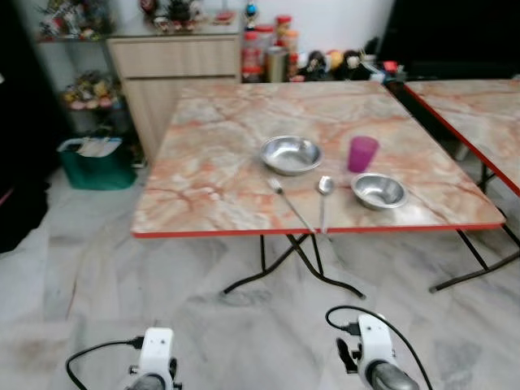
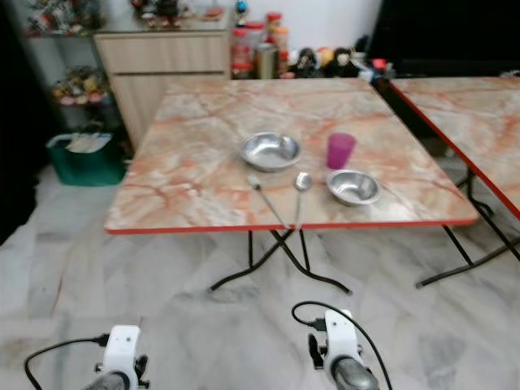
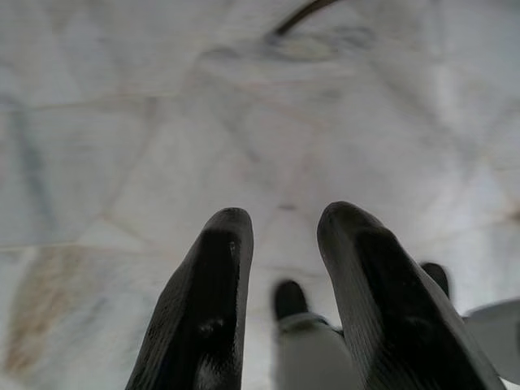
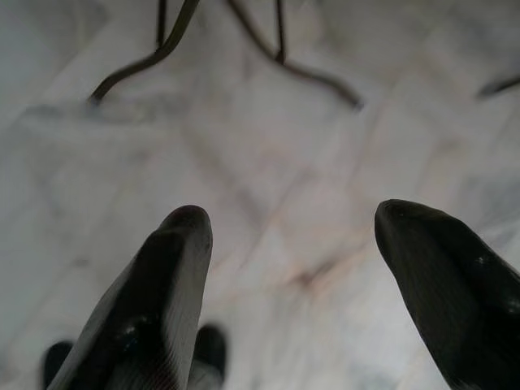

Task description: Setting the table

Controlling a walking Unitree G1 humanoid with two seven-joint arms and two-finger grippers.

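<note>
**Place setting partly laid, robot standing off from the counter**

The marble-patterned counter (image 1: pixel 219 175) with its red edge fills the middle of the head view, and a second counter (image 1: pixel 479 110) stands at three o'clock, a narrow aisle between them. Behind, at twelve o'clock, a wooden cabinet (image 1: pixel 166 69) and a row of jars (image 1: pixel 268 49) line the wall; a green basket (image 1: pixel 96 162) sits on the floor at nine o'clock.

On the near right part of the counter lies the setting: a large steel bowl (image 1: pixel 290 153), a pink cup (image 1: pixel 362 153) at its three o'clock, a small steel bowl (image 1: pixel 379 191) close to the front edge, and a fork and a spoon (image 1: pixel 323 195) between the bowls, handles reaching to the rim. I judge the setting largely laid out; tidying the fork and spoon, which angle toward the edge, may remain.

Open marble floor (image 1: pixel 244 325) separates the robot from the counter, with the folding legs the only obstacle near six o'clock.

Both arms hang low over the floor. The left gripper (image 3: pixel 284 244) has its jaws released, a modest gap, holding nothing. The right gripper (image 4: pixel 292 236) has its jaws spread wide, empty.
</note>
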